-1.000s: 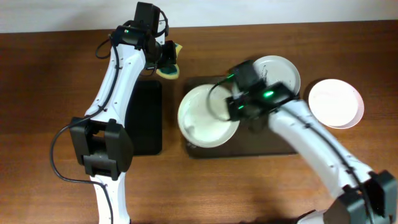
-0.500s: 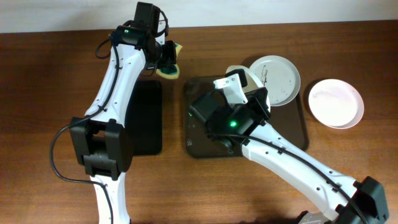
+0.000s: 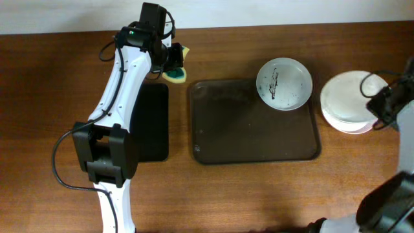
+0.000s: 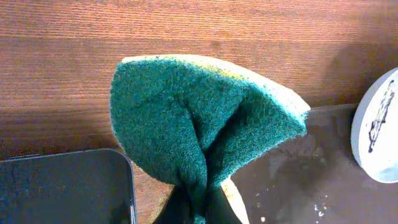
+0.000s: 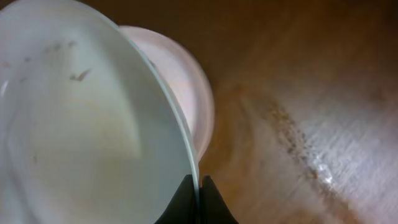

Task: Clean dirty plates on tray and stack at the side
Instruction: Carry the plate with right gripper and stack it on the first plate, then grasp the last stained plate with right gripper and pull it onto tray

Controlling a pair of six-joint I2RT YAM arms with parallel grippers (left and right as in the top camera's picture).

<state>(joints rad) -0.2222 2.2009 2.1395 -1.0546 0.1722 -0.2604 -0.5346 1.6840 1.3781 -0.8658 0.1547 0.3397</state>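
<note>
A white plate with dark smears (image 3: 283, 84) lies in the far right corner of the dark brown tray (image 3: 246, 133); it also shows at the right edge of the left wrist view (image 4: 377, 127). My right gripper (image 3: 379, 107) is shut on the rim of a second white plate (image 3: 346, 97), holding it tilted just over a third white plate (image 3: 354, 127) on the table right of the tray. In the right wrist view the jaws (image 5: 197, 196) pinch the held plate (image 5: 81, 124) above the lower plate (image 5: 186, 93). My left gripper (image 4: 199, 211) is shut on a folded green-and-yellow sponge (image 4: 199, 118) beyond the tray's far left corner.
A smaller black tray (image 3: 152, 123) lies left of the brown tray, also seen in the left wrist view (image 4: 62, 186). The brown tray's surface (image 4: 298, 186) looks wet with specks. The left arm (image 3: 123, 77) reaches along the table's left side.
My right arm has swung its plate from over the tray's left part across to the right, above the plate on the table. The left arm and sponge have not moved.
</note>
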